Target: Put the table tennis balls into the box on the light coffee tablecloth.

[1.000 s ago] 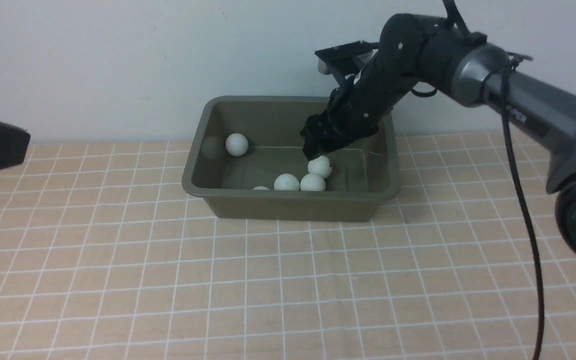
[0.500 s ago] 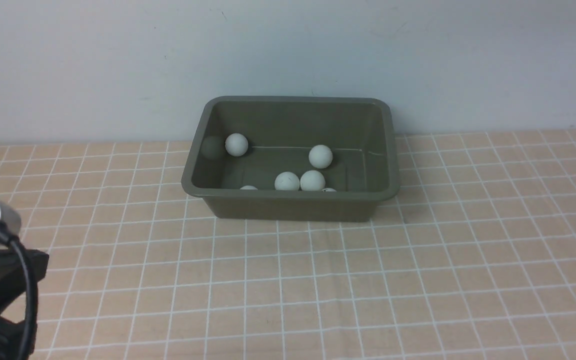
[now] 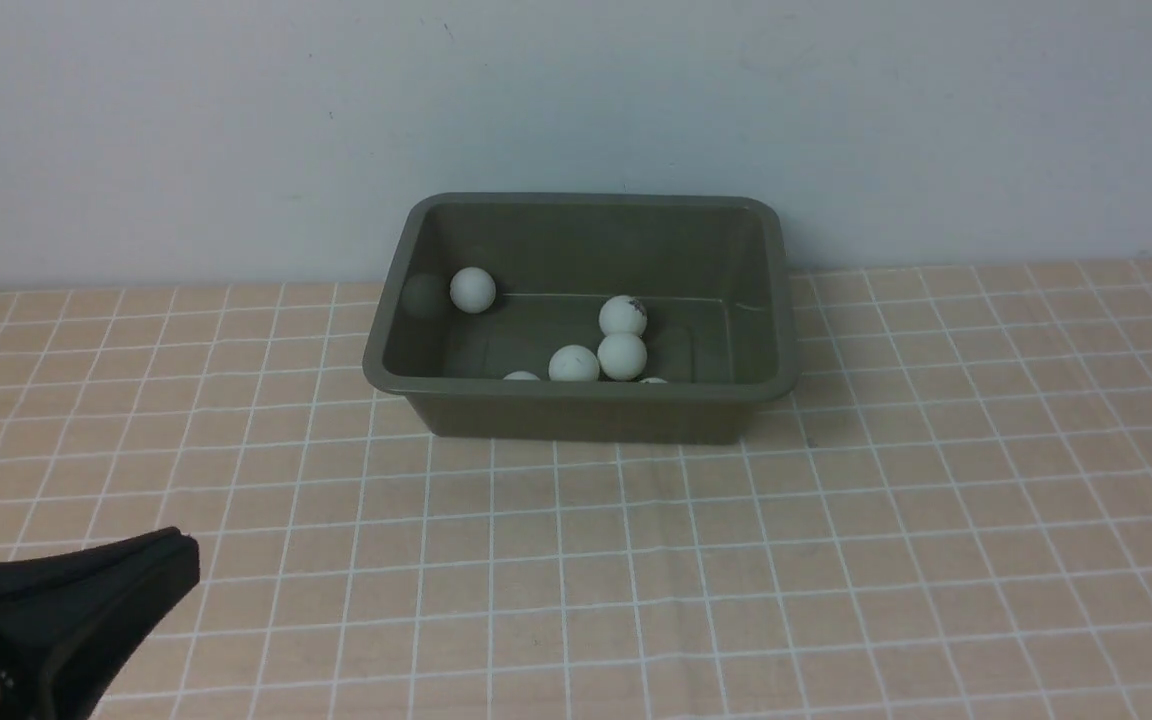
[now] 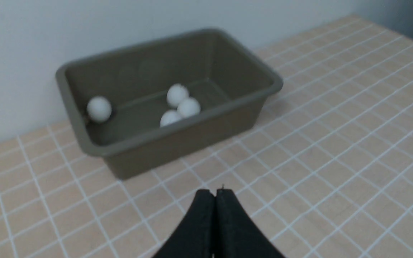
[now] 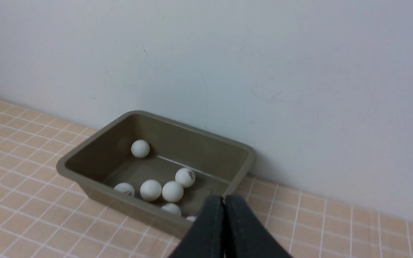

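Observation:
The olive-green box (image 3: pixel 576 392) stands on the light coffee tablecloth (image 3: pixel 636 560) by the back wall. Several white table tennis balls (image 3: pixel 622 356) lie inside it, one apart in the far left corner (image 3: pixel 473 289). My left gripper (image 3: pixel 184 560) hangs low at the front left, far from the box; its jaws are pressed together with nothing between them (image 4: pixel 215 193). The right arm is out of the front view. In the right wrist view my right gripper (image 5: pixel 223 199) is shut and empty, looking down at the box (image 5: pixel 84 152) and its balls (image 5: pixel 172 191).
A pale wall rises directly behind the box. Gridded cloth stretches in front of and to both sides of the box (image 4: pixel 177 129).
The right arm, which was reaching into the box above a ball, has pulled back out of the front view. The left gripper dropped to the lower left corner. Balls in the box rolled slightly.

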